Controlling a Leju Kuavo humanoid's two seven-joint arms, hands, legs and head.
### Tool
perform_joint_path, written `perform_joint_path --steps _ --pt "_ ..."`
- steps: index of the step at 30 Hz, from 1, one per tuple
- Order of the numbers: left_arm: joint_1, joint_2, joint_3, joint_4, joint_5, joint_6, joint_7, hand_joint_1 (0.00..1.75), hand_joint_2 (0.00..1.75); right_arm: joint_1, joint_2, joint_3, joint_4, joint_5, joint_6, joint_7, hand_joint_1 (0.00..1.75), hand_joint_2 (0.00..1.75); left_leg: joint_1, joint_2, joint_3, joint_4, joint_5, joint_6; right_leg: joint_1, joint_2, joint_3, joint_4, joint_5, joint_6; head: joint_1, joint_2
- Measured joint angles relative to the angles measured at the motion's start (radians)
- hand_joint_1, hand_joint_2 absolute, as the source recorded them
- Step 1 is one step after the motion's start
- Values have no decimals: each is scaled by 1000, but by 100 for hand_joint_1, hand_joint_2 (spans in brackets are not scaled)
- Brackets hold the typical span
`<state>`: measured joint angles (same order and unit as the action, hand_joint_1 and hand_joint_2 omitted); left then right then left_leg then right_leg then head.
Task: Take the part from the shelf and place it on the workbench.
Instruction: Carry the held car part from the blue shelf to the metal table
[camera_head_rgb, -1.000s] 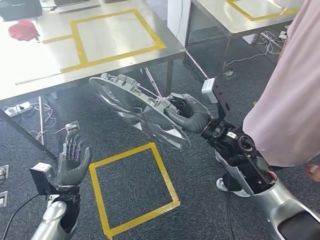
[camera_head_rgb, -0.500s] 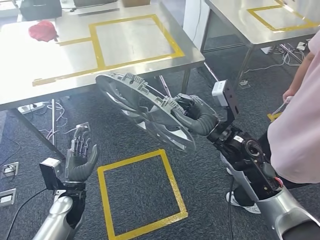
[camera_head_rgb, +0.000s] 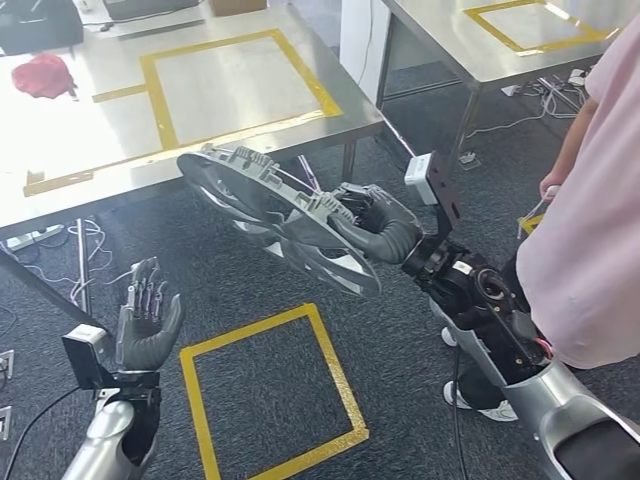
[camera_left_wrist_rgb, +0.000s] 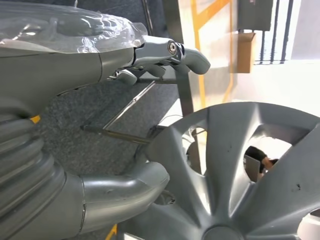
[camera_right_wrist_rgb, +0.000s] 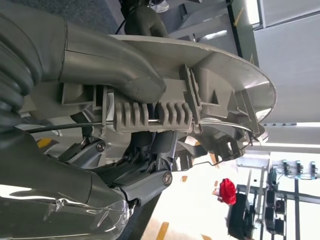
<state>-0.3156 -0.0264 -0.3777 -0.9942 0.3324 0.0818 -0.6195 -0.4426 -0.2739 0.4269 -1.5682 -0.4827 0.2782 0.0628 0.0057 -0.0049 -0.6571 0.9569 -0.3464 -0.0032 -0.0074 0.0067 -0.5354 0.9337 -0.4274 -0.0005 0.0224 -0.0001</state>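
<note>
The floor is dark grey carpet (camera_head_rgb: 392, 330), and a square outline of yellow tape (camera_head_rgb: 264, 395) is laid on it just in front of the robot. Beyond the square stands a steel bench (camera_head_rgb: 226, 80) with a bright, reflective top that carries its own rectangle of yellow tape (camera_head_rgb: 234, 75), one strip running off toward the bench's left end. A crumpled red cloth (camera_head_rgb: 44, 72) lies on the far left of that top, near a dark box at the rear edge. A second steel bench (camera_head_rgb: 483, 40), also marked with yellow tape, stands to the right across a narrow gap. Loose white cables (camera_head_rgb: 68, 245) and a power strip lie on the carpet under the first bench.

The right hand (camera_head_rgb: 381, 230) grips the part (camera_head_rgb: 272, 215), a grey wheel cover with spokes, by its rim; in the right wrist view the thumb lies across the ribbed back while the fingers (camera_right_wrist_rgb: 147, 185) curl under the other side. The part hangs in the air, tilted, just in front of the bench's near edge and above the carpet, not resting on any surface.

The left hand (camera_head_rgb: 147, 320) is low on the left, palm up, fingers spread and holding nothing.

A person in a pale pink top (camera_head_rgb: 589, 220) stands close on the right.
</note>
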Motion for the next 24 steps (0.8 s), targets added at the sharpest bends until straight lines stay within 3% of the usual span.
perform_joint_path --steps 3,5,8,9,10,11,13,14,15,17,20,21,23,24 --pt "-2 -1 0 1 0 -1 0 0 175 -2 0 -1 0 1 -3 -2 175 175 -2 -2 13 -18 1 16 0 1 0 4 -19 18 0 0" --pt "-5 -2 0 1 -1 -1 0 0 175 -6 0 -5 0 2 -6 -2 175 175 1 -2 25 -20 -4 27 -2 0 -15 47 -48 28 4 0" --pt "-7 -6 0 1 -3 -3 0 0 175 -10 0 -9 1 3 -6 -3 175 175 1 -2 45 -21 -19 38 -3 -1 -118 256 -131 38 18 0" --pt "-6 -6 0 1 -3 -4 0 0 175 -10 0 -9 2 4 -6 -4 175 175 1 -2 51 -21 -26 38 -3 -2 -153 312 -141 40 22 0" --pt "-5 -7 0 1 -3 -4 0 0 175 -10 0 -10 3 5 -5 -4 175 175 1 -4 59 -20 -32 38 -3 -2 -170 327 -127 40 26 0" --pt "-4 -7 0 1 -3 -4 1 0 175 -11 0 -10 3 6 -5 -4 175 175 1 -5 69 -19 -40 37 -3 -2 -166 296 -91 39 31 0" --pt "-5 -8 -1 2 -3 -5 1 0 175 -13 0 -12 4 7 -5 -5 175 175 1 -8 90 -18 -57 32 -2 -2 -114 153 7 32 41 0" --pt "-6 -8 -1 2 -3 -6 1 0 175 -18 0 -13 4 10 -5 -6 175 175 -1 -9 96 -16 -64 29 0 -1 -87 89 39 27 43 0" --pt "-7 -8 -2 2 -3 -7 1 0 175 -24 0 -14 6 13 -5 -8 175 175 -2 -9 97 -15 -68 25 3 -1 -68 46 51 21 46 0" --pt "-8 -8 -4 3 -3 -9 2 0 175 -38 0 -16 10 19 -6 -10 175 175 -6 -9 90 -12 -71 18 7 0 -56 20 41 12 44 0" --pt "-12 -8 -7 3 -3 -10 1 0 175 -52 -1 -21 16 21 -8 -11 175 175 -7 -6 68 31 -97 0 -4 1 -41 6 31 -1 38 0" --pt "-14 -7 -8 3 -3 -10 1 0 175 -57 -1 -24 19 22 -8 -12 175 175 -6 -5 40 83 -118 -6 -7 1 -35 4 28 -5 34 0" --pt "-13 -6 -8 6 -3 -12 2 0 175 -65 -1 -27 27 29 -5 -15 175 175 -1 -3 -46 226 -161 -14 -6 0 -28 3 19 -13 24 0" --pt "-12 -6 -9 8 -3 -12 2 0 175 -66 -2 -27 31 33 -2 -16 175 175 2 -3 -83 277 -167 -16 -6 1 -23 3 15 -14 20 0"
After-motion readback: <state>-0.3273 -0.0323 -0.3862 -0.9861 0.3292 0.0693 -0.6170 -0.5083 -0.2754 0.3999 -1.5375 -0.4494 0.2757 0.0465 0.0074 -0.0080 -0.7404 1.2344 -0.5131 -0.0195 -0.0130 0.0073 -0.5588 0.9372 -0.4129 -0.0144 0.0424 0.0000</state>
